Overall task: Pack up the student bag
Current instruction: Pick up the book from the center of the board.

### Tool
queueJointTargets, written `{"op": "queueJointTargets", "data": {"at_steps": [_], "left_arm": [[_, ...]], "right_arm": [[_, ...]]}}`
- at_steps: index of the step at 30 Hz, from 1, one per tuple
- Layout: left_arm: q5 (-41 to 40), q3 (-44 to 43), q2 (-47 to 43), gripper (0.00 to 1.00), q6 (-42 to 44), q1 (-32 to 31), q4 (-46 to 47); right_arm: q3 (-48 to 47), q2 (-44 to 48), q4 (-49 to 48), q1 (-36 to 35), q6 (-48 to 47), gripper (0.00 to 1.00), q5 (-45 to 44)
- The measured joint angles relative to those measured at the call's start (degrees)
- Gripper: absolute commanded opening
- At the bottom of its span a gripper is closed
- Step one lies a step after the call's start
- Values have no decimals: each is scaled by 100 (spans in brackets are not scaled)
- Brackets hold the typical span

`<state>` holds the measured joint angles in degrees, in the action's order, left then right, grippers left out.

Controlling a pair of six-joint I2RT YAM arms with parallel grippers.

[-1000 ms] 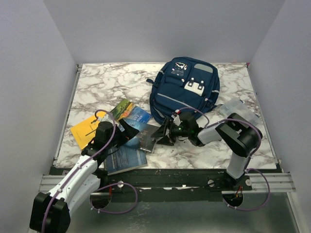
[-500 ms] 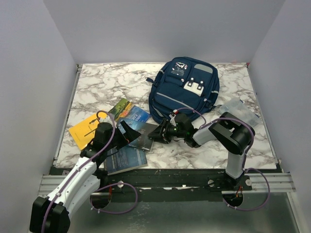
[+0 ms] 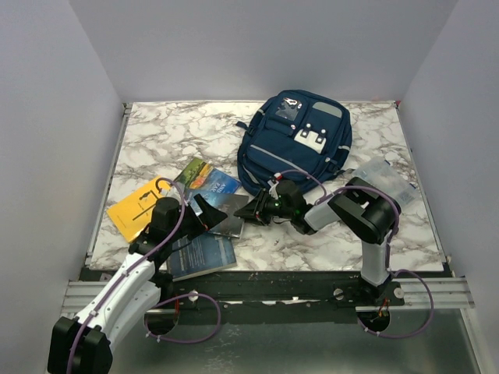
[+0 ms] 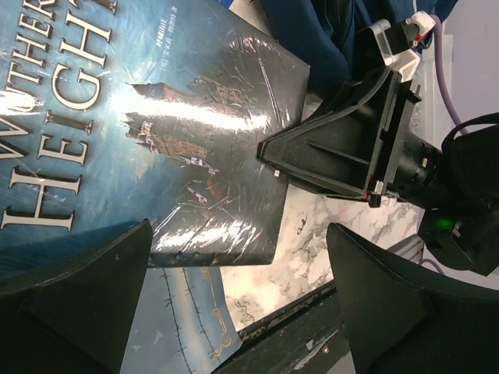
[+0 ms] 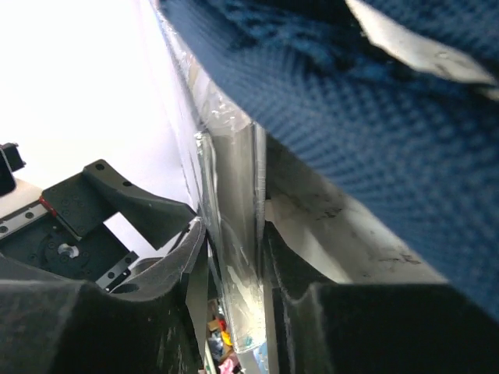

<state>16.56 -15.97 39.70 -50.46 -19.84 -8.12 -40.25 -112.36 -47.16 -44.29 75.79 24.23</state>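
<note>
Right hand (image 3: 242, 212) has moved left, away from the bag's (image 3: 300, 144) near edge and onto the dark shrink-wrapped book (image 4: 210, 132). Its fingers have narrowed around that book's bag-side edge. In the right wrist view the wrapped edge sits between the two fingers and looks like it touches both. Can't tell if it's actually clamped or just bracketed.

Left hand (image 3: 204, 212) hasn't moved. It's spread wide over the same book on the side away from the bag, gripping nothing.

My read: this is the start of the first pickup, so packing has barely begun. Nothing visibly sits in the bag.

The bag lies flat, front panel up, at the back of the surface (image 3: 179, 132). The other books, incl. a yellow one (image 3: 136, 206), lie beyond the dark book from the bag.

Hidden or unclear:
- Bag opening: can't tell from any view whether the main compartment is unzipped.
- Book: can't tell whether it's off the surface yet.
- Right wrist view: mostly bag fabric, and the side away from it is blown out white.
- Clear box (image 3: 382, 173): sits just right of the bag, partly behind the right arm. Contents unreadable.
- Blue book (image 3: 204, 253): partly under the left arm.
</note>
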Motion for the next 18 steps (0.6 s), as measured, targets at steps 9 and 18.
{"op": "queueJointTargets", "data": {"at_steps": [9, 18], "left_arm": [[61, -1405, -114, 95, 625, 0, -1106], [-114, -3536, 476, 95, 1827, 153, -1899]], "right_arm": [[367, 1241, 671, 15, -15, 1, 26], [317, 2649, 2553, 719, -817, 0, 881]]}}
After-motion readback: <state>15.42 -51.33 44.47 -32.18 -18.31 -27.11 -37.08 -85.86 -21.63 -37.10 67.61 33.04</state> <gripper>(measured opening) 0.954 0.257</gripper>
